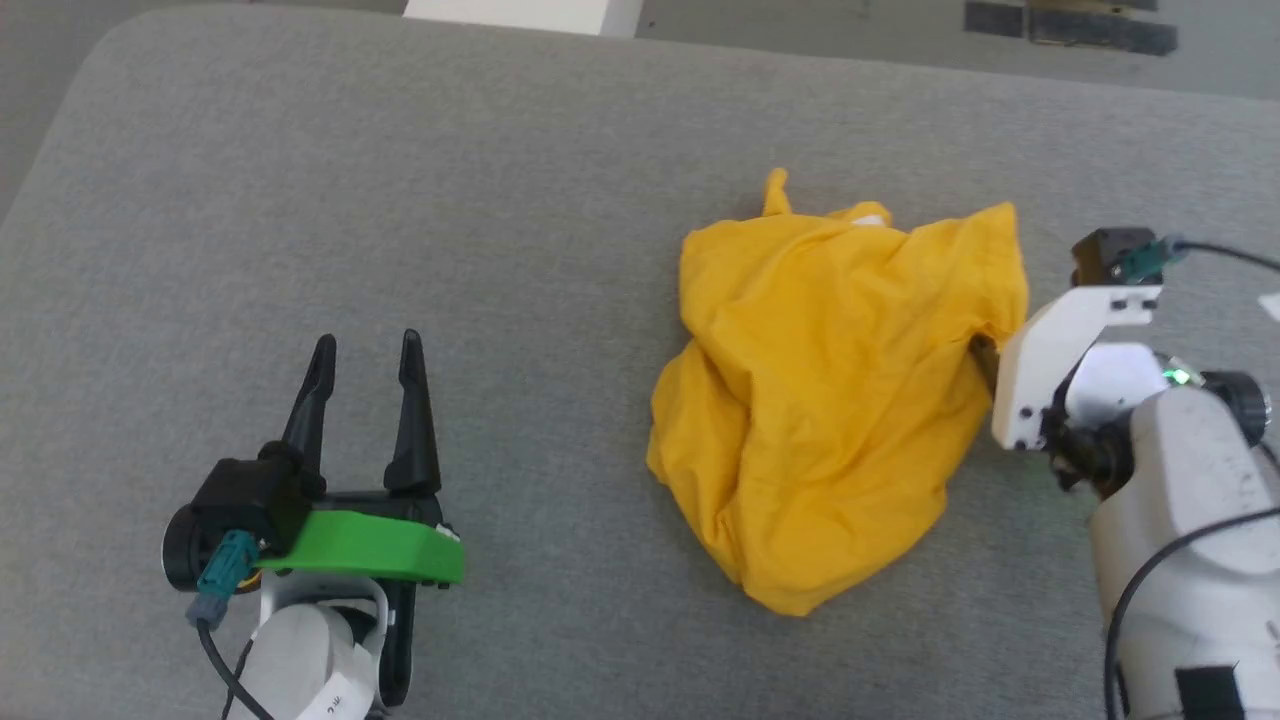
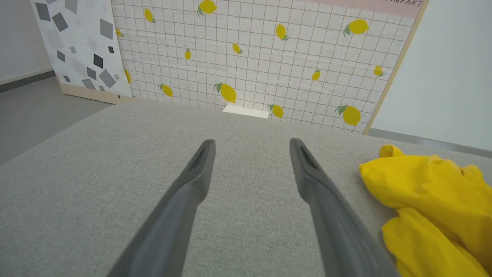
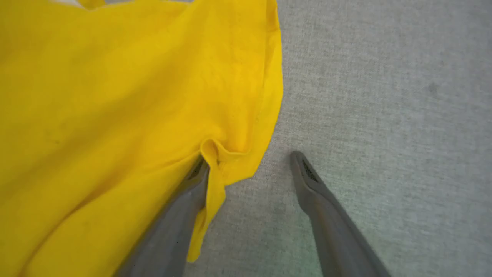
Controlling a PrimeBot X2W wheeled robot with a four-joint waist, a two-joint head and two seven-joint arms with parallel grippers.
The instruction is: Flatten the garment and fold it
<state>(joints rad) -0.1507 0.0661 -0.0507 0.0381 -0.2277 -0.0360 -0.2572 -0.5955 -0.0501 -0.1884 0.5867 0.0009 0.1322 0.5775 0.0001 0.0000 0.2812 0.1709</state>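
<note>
Right gripper (image 3: 250, 159), its dark fingers spread wide, clamps nothing; one finger touches a hem fold of the crumpled bright yellow cotton garment (image 1: 830, 400), heaped right of centre on the grey fabric-covered surface (image 1: 400, 200). Left gripper (image 1: 367, 342) stands wide open and empty, well to the left. Best to pinch a single layer at the hem, then draw it outward.

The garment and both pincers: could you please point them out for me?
garment (image 1: 830, 400): head view, centre of the crumpled yellow cloth.
left pincer (image 1: 367, 342): head view, midway between its fingertips.
right pincer (image 3: 250, 157): right wrist view, midway between its fingertips.
</note>
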